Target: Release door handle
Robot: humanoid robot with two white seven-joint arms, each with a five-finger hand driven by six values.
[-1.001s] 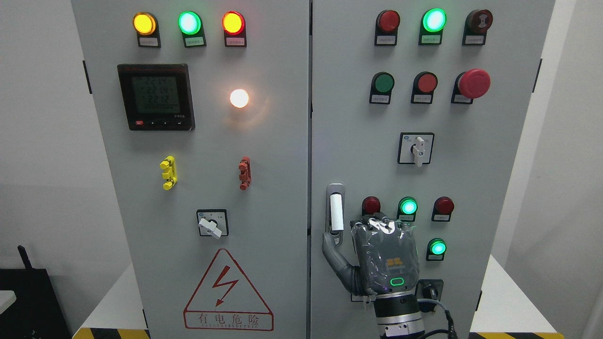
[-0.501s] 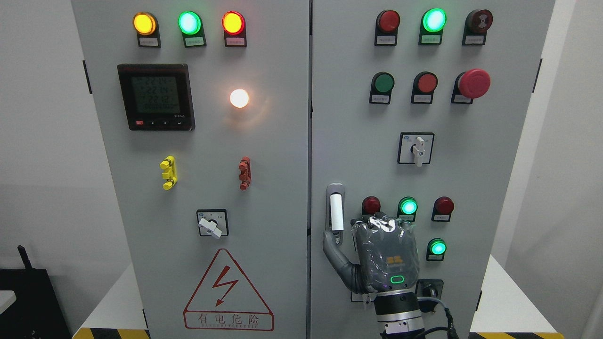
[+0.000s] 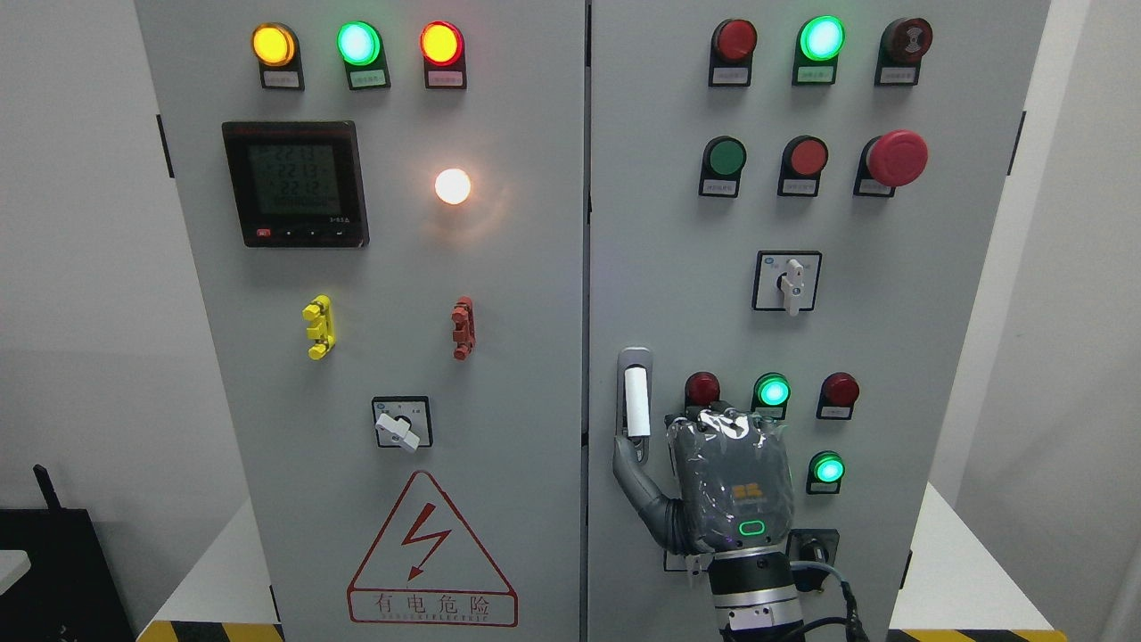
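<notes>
Door handle point(image 3: 636, 403): one, white grip in a grey recess, upright, at left edge of right cabinet door point(image 3: 802, 294), lower half. Right robot hand point(image 3: 726, 477): back toward camera, thumb point(image 3: 631, 459) extended up-left, tip touching recess just below grip; other fingers hidden behind palm, curl not determinable. Counted on right door: four green lamps, five red, one red mushroom button point(image 3: 896, 159), one rotary switch point(image 3: 788, 281). Left door point(image 3: 374, 294): one meter point(image 3: 295, 184).
</notes>
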